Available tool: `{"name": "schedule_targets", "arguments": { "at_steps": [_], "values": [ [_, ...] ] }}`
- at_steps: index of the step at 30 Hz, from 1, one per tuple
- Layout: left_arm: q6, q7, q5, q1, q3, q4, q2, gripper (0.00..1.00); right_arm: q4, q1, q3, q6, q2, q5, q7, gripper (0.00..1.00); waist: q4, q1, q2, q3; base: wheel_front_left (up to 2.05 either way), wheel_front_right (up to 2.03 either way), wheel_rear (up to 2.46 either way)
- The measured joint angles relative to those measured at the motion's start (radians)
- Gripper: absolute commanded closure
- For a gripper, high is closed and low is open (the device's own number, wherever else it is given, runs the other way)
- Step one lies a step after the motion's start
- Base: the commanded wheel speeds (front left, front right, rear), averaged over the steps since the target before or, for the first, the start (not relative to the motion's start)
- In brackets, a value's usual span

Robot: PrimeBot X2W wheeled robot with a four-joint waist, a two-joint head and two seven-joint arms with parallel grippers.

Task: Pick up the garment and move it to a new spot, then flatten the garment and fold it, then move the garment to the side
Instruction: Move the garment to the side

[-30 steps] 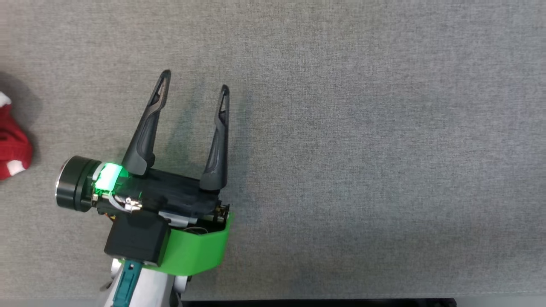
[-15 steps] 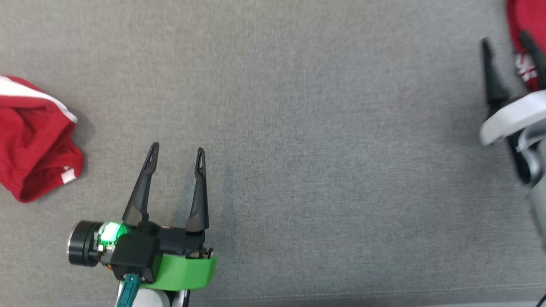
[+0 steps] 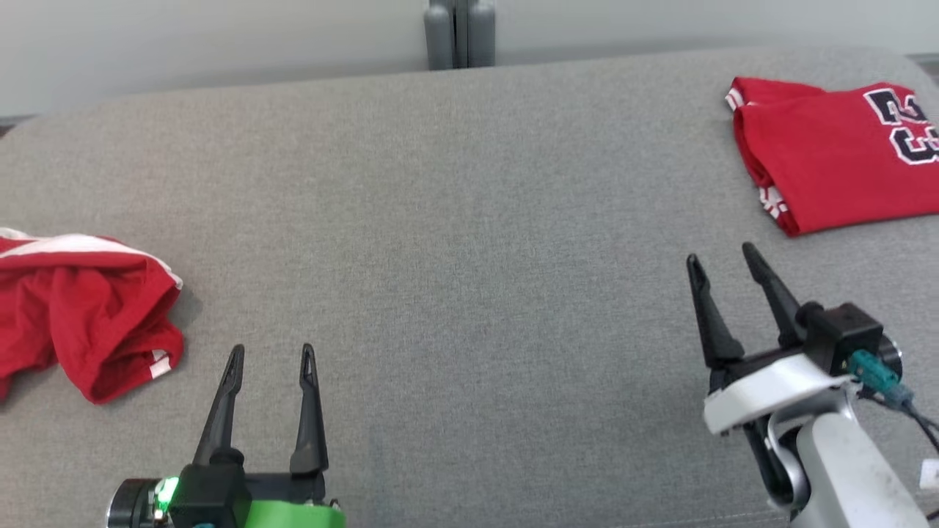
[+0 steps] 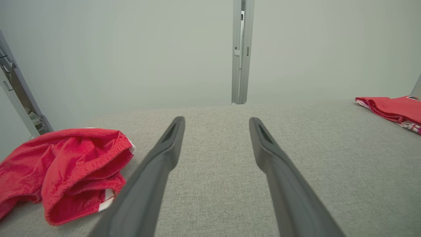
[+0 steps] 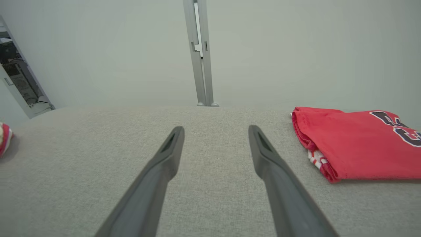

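Observation:
A crumpled red garment (image 3: 81, 315) with white trim lies on the grey cloth-covered table (image 3: 469, 220) at the left edge; the left wrist view has this crumpled garment (image 4: 65, 164) at lower left. A folded red garment (image 3: 836, 161) with dark lettering lies flat at the far right, and the right wrist view has the folded garment (image 5: 358, 144) just right of its fingers. My left gripper (image 3: 271, 350) is open and empty, right of the crumpled garment and apart from it. My right gripper (image 3: 719, 253) is open and empty, short of the folded garment.
A grey post (image 3: 460, 33) stands behind the table's far edge against a pale wall. A wide bare stretch of grey table lies between the two grippers. A metal frame (image 4: 19, 98) stands off the table's left side.
The head camera has swung up and back, so the whole picture shifted: both garments, the far edge and my right gripper now show. Both grippers stay open.

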Motion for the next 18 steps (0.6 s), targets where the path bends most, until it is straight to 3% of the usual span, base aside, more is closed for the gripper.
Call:
{"name": "schedule_targets", "arguments": {
  "at_steps": [8,18],
  "values": [
    [-0.019,0.0,-0.016,0.093,0.04,0.028,-0.015,0.0,-0.097,0.169,-0.001,0.0,0.069,-0.019,0.0,0.0,-0.017,-0.0001,0.0,-0.135,0.0,0.0,0.0],
    [-0.032,0.0,0.001,0.15,0.061,0.065,-0.018,0.0,-0.102,0.251,0.028,0.0,0.088,-0.029,0.0,0.0,-0.029,0.0,0.0,-0.229,0.0,0.0,0.0]
  ]
}}
